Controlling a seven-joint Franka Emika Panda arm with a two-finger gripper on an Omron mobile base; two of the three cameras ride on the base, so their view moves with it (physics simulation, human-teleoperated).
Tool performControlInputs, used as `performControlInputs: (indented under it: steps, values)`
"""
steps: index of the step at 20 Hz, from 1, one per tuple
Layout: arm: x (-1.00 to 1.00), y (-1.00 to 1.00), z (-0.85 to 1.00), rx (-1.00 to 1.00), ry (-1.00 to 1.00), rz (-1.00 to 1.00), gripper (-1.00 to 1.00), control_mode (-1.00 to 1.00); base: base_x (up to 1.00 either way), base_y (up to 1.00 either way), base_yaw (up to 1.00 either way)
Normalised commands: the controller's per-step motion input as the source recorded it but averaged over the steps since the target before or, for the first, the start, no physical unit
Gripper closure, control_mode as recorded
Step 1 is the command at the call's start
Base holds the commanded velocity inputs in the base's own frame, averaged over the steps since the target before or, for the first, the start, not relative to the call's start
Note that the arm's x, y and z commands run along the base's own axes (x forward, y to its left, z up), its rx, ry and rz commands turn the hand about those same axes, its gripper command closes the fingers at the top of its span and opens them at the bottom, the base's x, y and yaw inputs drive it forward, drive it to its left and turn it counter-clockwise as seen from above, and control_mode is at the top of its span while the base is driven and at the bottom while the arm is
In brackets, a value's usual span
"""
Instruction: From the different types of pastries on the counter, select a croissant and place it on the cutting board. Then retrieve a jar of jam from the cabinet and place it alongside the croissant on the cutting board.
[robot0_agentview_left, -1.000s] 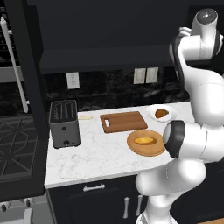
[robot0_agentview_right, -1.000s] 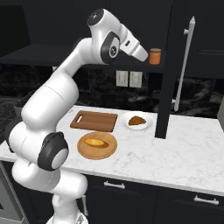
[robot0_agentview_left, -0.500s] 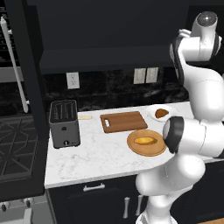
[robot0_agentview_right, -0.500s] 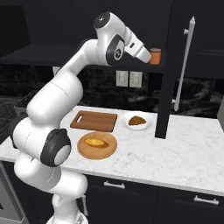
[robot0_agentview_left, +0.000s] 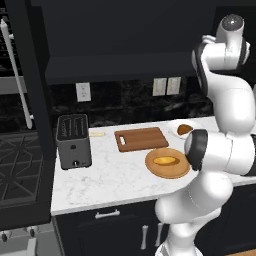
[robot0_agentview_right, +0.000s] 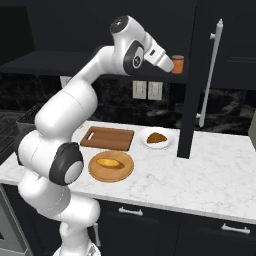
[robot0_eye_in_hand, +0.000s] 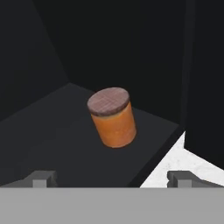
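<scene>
My claw (robot0_eye_in_hand: 112, 178) is spread wide and grips nothing; in the hand view its two grey fingertips (robot0_eye_in_hand: 43, 178) rise far apart, and the small orange-brown cylindrical jar of jam with a darker lid (robot0_eye_in_hand: 112, 117) stands on the dark shelf of the black upper cabinet (robot0_eye_in_hand: 52, 135), centred between them and apart from them.

The left base view, read from the left, shows a grey two-slot toaster (robot0_agentview_left: 73, 141), a pale flat stick of pastry (robot0_agentview_left: 97, 134) just behind it against the wall, then the reddish-brown rectangular wooden cutting board (robot0_agentview_left: 140, 138) with nothing on it. The hand view shows none of these.

Further right sits a round wooden plate (robot0_agentview_left: 168, 163) carrying a golden-yellow oblong bun (robot0_agentview_left: 165, 160), all on the white marble tabletop (robot0_agentview_left: 110, 175).

The right base view shows what the others cannot: my white wrist reaches up to the shelf with the jar just past its tip. It also shows the small golden-brown lumpy croissant (robot0_agentview_right: 156, 138) lying on a white dish (robot0_agentview_right: 146, 142) to the right of the board.
</scene>
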Motion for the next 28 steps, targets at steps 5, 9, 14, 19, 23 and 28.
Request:
performControlInputs:
  steps: [5,9,14,19,23,28]
  values:
    - [0.14,-0.01,-0.02,0.00,0.09,0.00,-1.00,-1.00,0.00,0.00,0.00]
    - [0.02,-0.16,0.00,-0.01,0.03,0.00,-1.00,-1.00,0.00,0.00,0.00]
    - [0.00,-0.15,0.00,-0.04,0.00,0.00,-1.00,-1.00,0.00,0.00,0.00]
    - [0.00,-0.08,0.00,-0.05,0.00,0.00,-1.00,-1.00,0.00,0.00,0.00]
    - [0.00,-0.19,-0.06,-0.08,0.01,0.00,-1.00,-1.00,0.00,0.00,0.00]
    - [0.02,-0.07,-0.26,-0.03,0.06,0.00,-1.00,-1.00,0.00,0.00,0.00]
